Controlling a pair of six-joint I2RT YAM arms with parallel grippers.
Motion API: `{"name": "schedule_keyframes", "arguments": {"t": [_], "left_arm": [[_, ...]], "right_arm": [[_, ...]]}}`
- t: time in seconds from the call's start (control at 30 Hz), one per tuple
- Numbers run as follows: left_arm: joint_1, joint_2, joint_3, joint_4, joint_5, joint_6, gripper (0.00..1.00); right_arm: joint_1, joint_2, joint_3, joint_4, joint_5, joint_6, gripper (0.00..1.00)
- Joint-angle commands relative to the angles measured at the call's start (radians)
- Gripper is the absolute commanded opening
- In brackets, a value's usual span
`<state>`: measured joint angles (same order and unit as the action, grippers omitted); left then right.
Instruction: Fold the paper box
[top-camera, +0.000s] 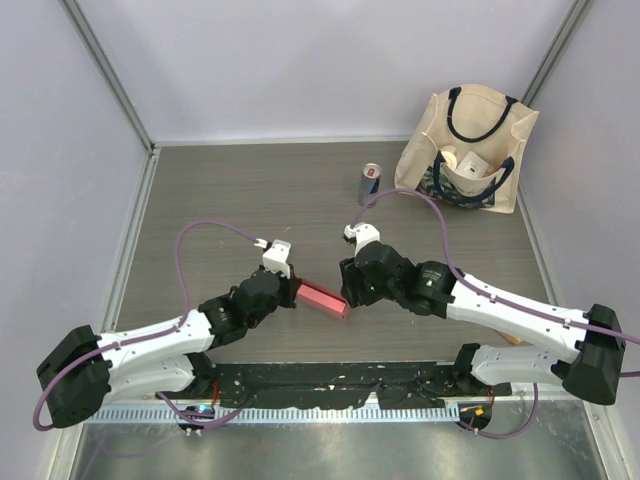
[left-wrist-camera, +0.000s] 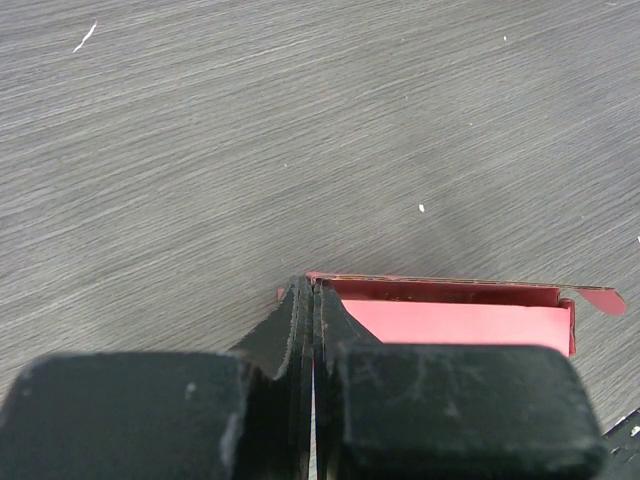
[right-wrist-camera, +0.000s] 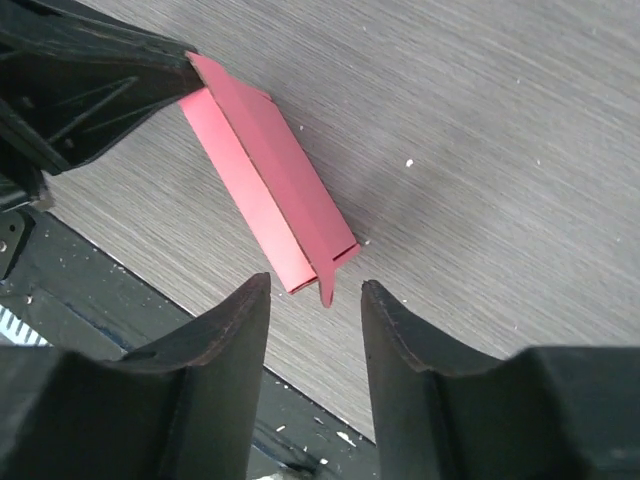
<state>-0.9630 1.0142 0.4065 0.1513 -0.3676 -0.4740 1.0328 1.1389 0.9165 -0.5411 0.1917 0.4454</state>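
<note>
Top external view: we see the paper box (top-camera: 323, 298) near the front of the table (top-camera: 250, 190); our left gripper (top-camera: 297, 291) is clamped on one end. Our right gripper (right-wrist-camera: 315, 300) stands part open at the other end, gripping nothing.

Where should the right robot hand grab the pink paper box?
Probably grip the paper box at its free end, with the right gripper coming straight on, jaws across the width. The box is long and narrow, and the left gripper pinches the other end.
</note>
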Motion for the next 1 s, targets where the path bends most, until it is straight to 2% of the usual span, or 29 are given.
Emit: {"name": "schedule_keyframes", "arguments": {"t": [0.0,0.13,0.2,0.47,0.57,0.7,0.8,0.97], "left_arm": [[-0.006,-0.02,-0.006,0.002,-0.014,-0.02,0.0],[-0.009,-0.012,-0.003,0.004,-0.011,-0.023,0.0],[-0.009,-0.008,-0.005,0.008,-0.01,-0.023,0.0],[-0.01,0.007,-0.009,0.019,-0.005,-0.028,0.0],[-0.011,0.003,-0.017,0.019,-0.007,-0.029,0.0],[-0.013,0.014,-0.021,0.03,-0.001,-0.034,0.0],[-0.019,0.026,-0.025,0.045,0.004,-0.041,0.0],[-0.031,0.053,-0.021,0.067,0.002,-0.049,0.0]], "right_arm": [[0.0,0.024,0.001,-0.033,0.014,0.096,0.44],[0.0,0.041,0.001,-0.049,0.002,0.092,0.31],[0.0,0.041,-0.005,-0.053,-0.012,0.087,0.28],[0.0,0.073,-0.033,-0.014,-0.046,0.095,0.26],[0.0,0.085,-0.036,0.007,-0.031,0.108,0.2],[0.0,0.11,-0.022,0.01,-0.026,0.139,0.06],[0.0,0.114,-0.018,0.012,-0.025,0.167,0.01],[-0.01,0.116,-0.01,0.016,-0.038,0.236,0.01]]}}
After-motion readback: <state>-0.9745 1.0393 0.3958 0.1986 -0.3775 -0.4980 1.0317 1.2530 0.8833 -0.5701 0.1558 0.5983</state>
